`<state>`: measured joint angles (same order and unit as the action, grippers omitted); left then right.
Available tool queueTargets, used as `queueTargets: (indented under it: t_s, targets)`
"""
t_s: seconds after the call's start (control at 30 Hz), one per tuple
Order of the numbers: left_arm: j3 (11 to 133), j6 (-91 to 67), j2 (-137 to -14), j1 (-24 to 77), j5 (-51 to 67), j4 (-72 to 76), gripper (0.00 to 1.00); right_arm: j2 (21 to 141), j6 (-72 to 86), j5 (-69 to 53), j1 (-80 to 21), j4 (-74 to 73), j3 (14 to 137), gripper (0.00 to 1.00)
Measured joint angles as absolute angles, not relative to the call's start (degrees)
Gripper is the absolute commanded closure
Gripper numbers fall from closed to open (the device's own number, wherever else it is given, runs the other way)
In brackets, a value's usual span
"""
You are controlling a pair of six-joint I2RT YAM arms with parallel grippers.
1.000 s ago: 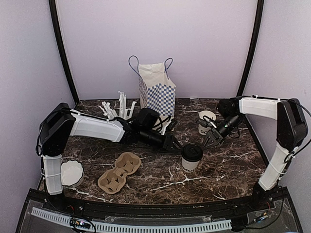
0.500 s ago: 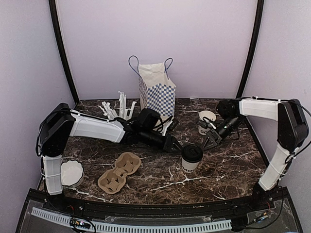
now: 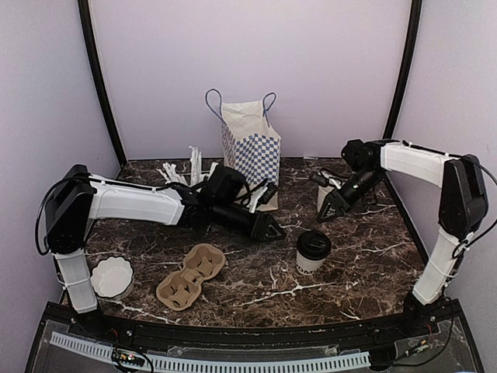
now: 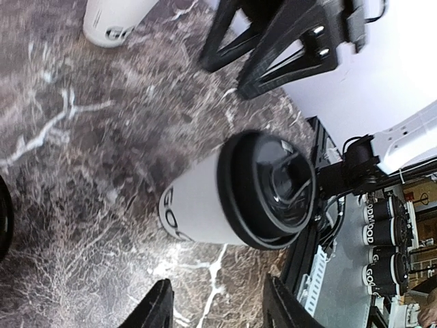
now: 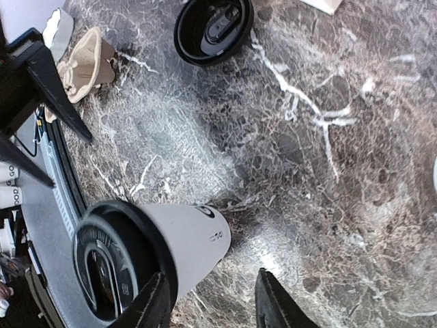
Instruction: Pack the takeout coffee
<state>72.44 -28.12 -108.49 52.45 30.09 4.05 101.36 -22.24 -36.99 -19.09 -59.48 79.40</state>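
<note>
Lidded coffee cup (image 3: pixel 313 250): upright on marble table (image 3: pixel 365 264), between the two arms, touched by neither.
Second cup (image 4: pixel 113 20): cut off by frame edge in left wrist view; from above largely hidden behind right gripper (image 3: pixel 324 210); top not discernible.
Loose black lid (image 5: pixel 213 27): flat on table.
Left gripper (image 3: pixel 270 228): fingers apart, empty.
Right gripper: fingers apart, empty.

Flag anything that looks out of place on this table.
A black lid lies loose on the table, on no cup and seemingly upside down. The lidded cup stands upright, and nothing looks spilled.
</note>
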Motion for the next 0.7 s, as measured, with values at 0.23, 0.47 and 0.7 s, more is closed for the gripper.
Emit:
queueTargets:
  t_s: [0.23,0.47,0.7]
  targets:
    - [72.64,-27.2,-105.1,52.45,28.77,5.06,0.49,98.13,-23.33,-36.77,-19.09,-60.4,79.57,0.48]
    - [73.69,-28.49,-108.07,52.4,29.21,5.61,0.54,90.17,-24.01,-34.54,-17.8,-61.41,74.15,0.46]
    - [75.02,-31.31,-111.85,52.38,31.05,6.52,0.54,87.99,-27.18,-34.15,-16.8,-63.05,65.95,0.42]
